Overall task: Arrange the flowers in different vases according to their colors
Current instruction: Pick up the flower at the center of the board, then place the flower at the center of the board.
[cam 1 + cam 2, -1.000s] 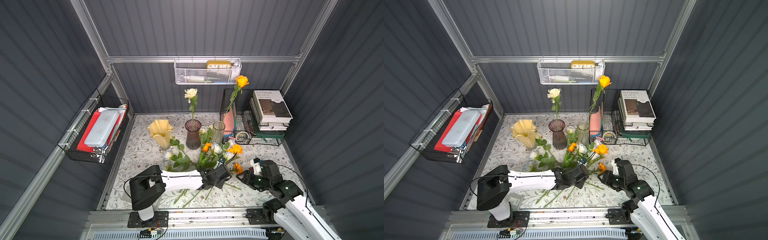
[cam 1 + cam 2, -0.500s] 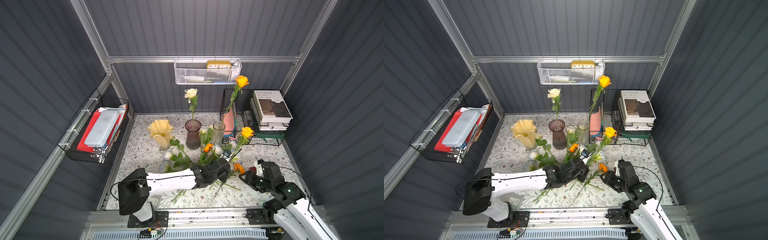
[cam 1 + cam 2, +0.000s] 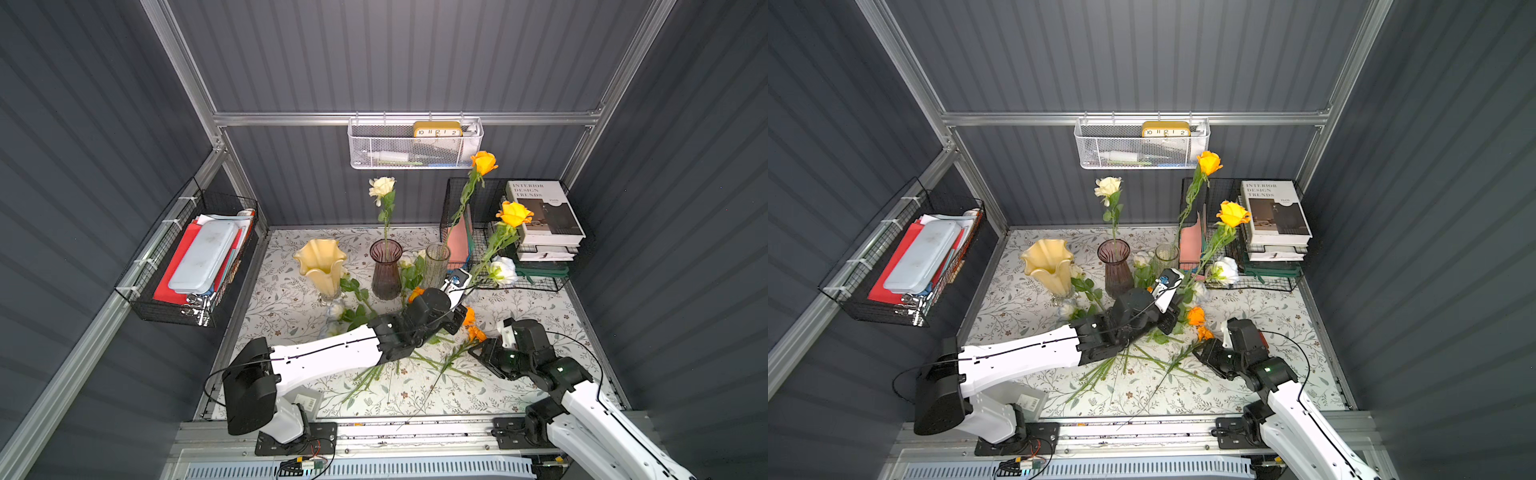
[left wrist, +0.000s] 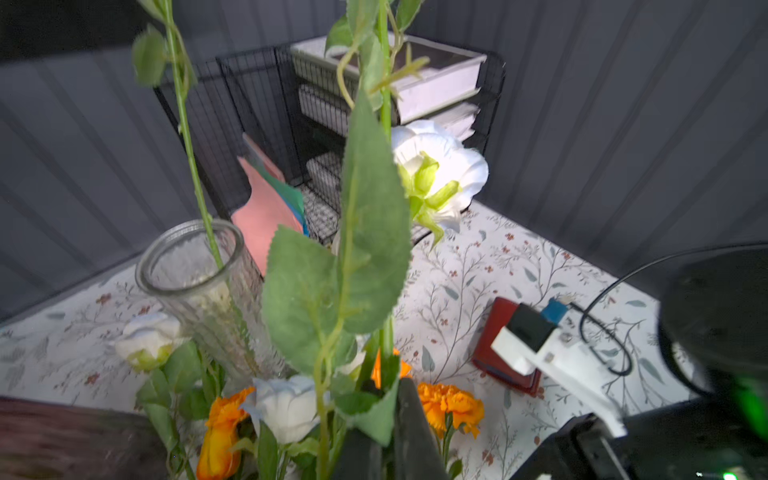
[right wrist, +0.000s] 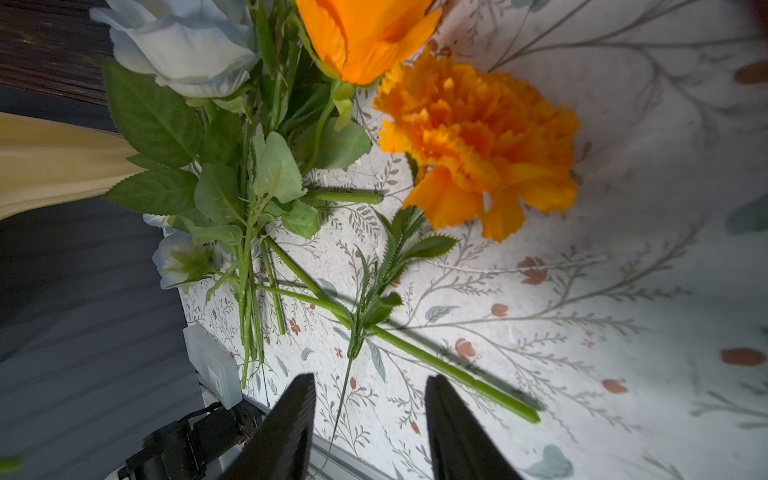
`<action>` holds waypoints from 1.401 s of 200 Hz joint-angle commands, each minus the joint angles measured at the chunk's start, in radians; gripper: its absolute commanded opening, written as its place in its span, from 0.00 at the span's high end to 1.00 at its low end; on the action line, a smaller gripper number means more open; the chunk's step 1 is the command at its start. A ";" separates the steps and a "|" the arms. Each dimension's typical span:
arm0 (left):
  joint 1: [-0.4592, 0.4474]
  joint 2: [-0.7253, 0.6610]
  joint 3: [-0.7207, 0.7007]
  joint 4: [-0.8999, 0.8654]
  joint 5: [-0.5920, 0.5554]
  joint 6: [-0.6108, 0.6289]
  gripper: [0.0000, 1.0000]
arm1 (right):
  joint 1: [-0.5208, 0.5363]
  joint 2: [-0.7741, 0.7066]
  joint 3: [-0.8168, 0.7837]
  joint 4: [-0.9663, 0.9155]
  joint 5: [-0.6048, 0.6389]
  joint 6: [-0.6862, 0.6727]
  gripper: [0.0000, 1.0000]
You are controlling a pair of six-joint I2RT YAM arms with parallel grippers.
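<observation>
View: left wrist. Left claw (image 4: 385, 434) is clamped fully onto a leafy green stem (image 4: 385, 108), which rises upright from it. White rose (image 4: 440, 166) hangs just beside this stem. Clear vase (image 4: 195, 286) stands near, one stem inside.

View: right wrist. Right claw (image 5: 370, 380) stands partly open, gripping nothing. A thin stem runs between its fingers to the marigold (image 5: 478, 137) lying on the tabletop (image 5: 582, 332).

Both top views. Gripped stem carries an orange rose (image 3: 514, 214), raised before the wire rack (image 3: 548, 286). Purple vase (image 3: 385, 270) holds a cream rose (image 3: 381, 187); the clear vase holds a second orange rose (image 3: 483, 162). Yellow vase (image 3: 320, 266) stands beside the purple vase. Loose flowers (image 3: 357, 316) lie between the arms.
</observation>
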 commanded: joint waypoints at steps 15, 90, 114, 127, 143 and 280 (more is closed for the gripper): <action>0.018 -0.073 -0.024 0.165 0.173 0.064 0.98 | -0.001 -0.003 -0.026 0.066 -0.034 -0.002 0.52; 0.128 -0.075 -0.123 0.376 0.570 -0.256 0.97 | -0.002 -0.093 -0.065 0.268 -0.070 0.065 0.51; 0.132 -0.055 -0.184 0.490 0.677 -0.357 0.97 | -0.002 -0.075 -0.064 0.243 -0.074 0.056 0.51; 0.132 -0.061 -0.229 0.556 0.692 -0.388 0.96 | -0.002 -0.071 -0.065 0.244 -0.078 0.055 0.51; 0.135 -0.079 -0.261 0.613 0.698 -0.405 0.94 | -0.002 -0.070 -0.066 0.242 -0.070 0.052 0.50; 0.256 0.001 -0.334 1.034 0.949 -0.677 0.89 | -0.002 -0.067 -0.068 0.504 -0.123 0.055 0.25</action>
